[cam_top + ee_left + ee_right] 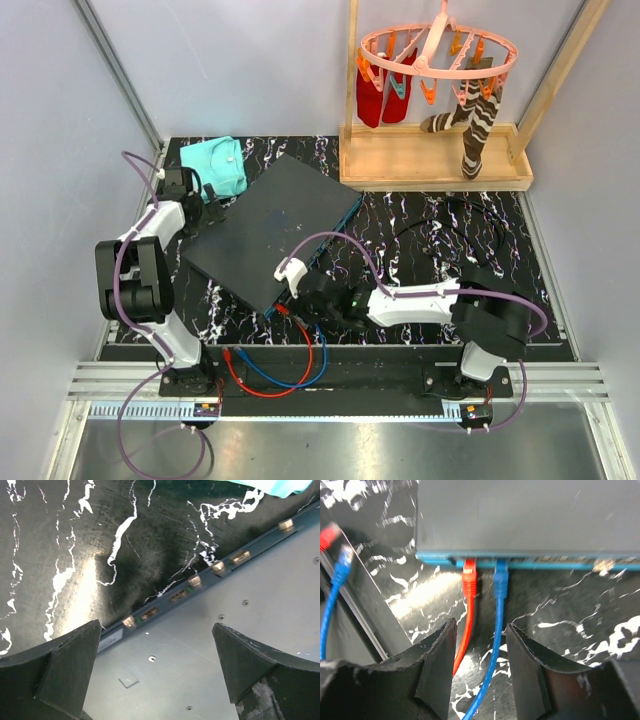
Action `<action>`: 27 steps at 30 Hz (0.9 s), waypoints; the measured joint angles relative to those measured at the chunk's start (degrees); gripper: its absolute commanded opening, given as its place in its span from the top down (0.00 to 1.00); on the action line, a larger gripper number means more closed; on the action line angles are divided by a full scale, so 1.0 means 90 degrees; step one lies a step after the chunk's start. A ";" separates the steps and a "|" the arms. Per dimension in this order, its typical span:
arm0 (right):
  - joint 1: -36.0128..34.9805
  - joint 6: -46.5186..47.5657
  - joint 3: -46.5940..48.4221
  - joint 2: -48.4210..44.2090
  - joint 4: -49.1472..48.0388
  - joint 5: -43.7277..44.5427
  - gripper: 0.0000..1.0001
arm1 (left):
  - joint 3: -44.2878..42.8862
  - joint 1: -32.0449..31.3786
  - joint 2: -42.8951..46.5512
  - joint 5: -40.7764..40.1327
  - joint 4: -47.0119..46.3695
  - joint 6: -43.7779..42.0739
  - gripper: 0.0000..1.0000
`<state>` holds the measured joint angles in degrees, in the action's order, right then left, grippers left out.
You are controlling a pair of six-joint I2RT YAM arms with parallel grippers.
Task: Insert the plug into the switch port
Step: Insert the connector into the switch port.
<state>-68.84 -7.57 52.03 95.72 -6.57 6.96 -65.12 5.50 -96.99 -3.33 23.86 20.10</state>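
Observation:
The switch (270, 225) is a flat dark grey box lying at an angle mid-table. In the right wrist view its teal front edge (435, 557) holds a red plug (469, 577) and a blue plug (501, 577) side by side in its ports. My right gripper (480, 630) stands open just in front of them. The blue cable (495, 655) runs between its fingers untouched, and the red cable (465, 635) passes by the left finger. My left gripper (157, 630) is wide open over the switch's top (200, 670) near its rear edge, holding nothing.
The cables' loose ends, one red (327, 535) and one blue (342, 560), lie by the near rail. A folded teal cloth (222, 165) sits behind the switch. A wooden tray (435, 170) with a sock hanger stands back right. A black cable (450, 225) lies right.

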 measured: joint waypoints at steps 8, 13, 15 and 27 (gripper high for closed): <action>0.0002 -0.0243 -0.0036 0.0440 0.0032 -0.0007 0.50 | -0.0134 0.0100 -0.0423 0.0750 -0.0117 -0.0243 0.01; 0.0036 -0.0260 -0.0036 0.0576 -0.0051 0.0019 0.51 | -0.0185 0.0109 -0.0534 0.1061 -0.0182 -0.0284 0.01; 0.0058 -0.0257 -0.0036 0.0612 -0.0092 0.0053 0.51 | -0.0187 0.0117 -0.0568 0.1141 -0.0221 -0.0291 0.01; 0.0313 -0.0114 -0.0005 -0.0058 0.0287 -0.0046 0.50 | -0.0357 0.0117 -0.0789 0.1496 -0.0231 -0.0260 0.01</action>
<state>-66.02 -8.60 51.99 95.20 -3.99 6.55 -68.34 6.55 -104.09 10.13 21.78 17.76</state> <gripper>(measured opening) 0.521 0.987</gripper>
